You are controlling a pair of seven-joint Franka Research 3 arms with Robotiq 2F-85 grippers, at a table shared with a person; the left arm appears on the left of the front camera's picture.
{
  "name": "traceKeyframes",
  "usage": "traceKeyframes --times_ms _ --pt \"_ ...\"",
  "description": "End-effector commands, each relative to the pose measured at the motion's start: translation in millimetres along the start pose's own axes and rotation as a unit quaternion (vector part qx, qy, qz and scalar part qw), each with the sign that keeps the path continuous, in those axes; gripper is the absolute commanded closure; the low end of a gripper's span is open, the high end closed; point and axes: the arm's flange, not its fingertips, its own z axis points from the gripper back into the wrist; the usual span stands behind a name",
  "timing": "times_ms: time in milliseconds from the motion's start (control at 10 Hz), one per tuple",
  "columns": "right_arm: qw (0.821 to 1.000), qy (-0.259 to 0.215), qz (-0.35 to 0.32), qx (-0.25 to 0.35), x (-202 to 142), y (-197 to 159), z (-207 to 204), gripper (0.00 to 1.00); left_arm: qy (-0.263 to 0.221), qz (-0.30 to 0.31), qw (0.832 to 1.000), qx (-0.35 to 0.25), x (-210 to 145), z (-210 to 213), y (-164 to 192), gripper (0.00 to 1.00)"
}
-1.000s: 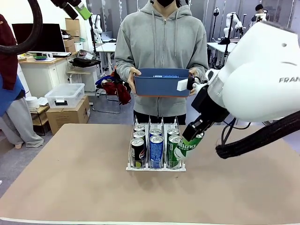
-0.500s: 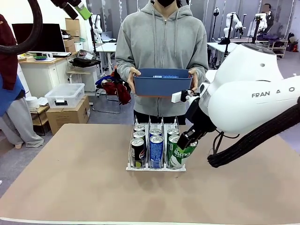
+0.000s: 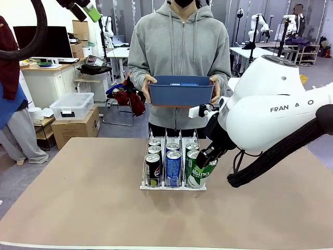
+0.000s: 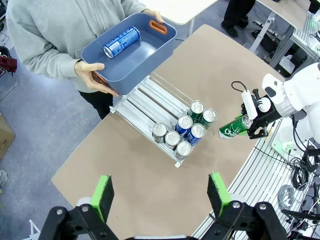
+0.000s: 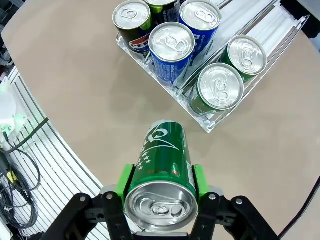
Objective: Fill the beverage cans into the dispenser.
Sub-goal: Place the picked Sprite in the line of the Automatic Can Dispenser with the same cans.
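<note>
In the dispenser [image 4: 150,97] we count seven cans [image 4: 184,148], two or three per lane. Right gripper [image 3: 206,156] clamps a tilted green can [image 3: 199,175] near its front right corner, not yet loaded. One blue can [image 4: 121,42] waits in the person's tub [image 4: 145,60]. Left gripper [image 4: 161,194] spread wide, empty.

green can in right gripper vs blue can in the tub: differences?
Colour: the green can is green, the blue can blue.
Hold: the green can is clamped between the fingers of the right gripper; the blue can lies loose in the tub the person holds.
Pose: the green can is tilted beside the dispenser; the blue can lies on its side.
Both are slim, silver-topped, white-lettered, not yet in the dispenser.
</note>
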Motion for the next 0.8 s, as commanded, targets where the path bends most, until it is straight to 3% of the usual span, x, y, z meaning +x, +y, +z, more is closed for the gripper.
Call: traceKeyframes --times_ms 0,700 --pt "1.0 -0.004 0.001 -0.002 -0.3 1.3 6.4 0.42 -0.004 0.0 1.0 -0.01 -3.5 1.3 0.4 0.0" --pt "0.999 -0.01 -0.047 -0.018 44.8 -33.6 -24.0 0.42 -0.004 0.0 1.0 -0.01 -3.5 1.3 0.4 0.0"
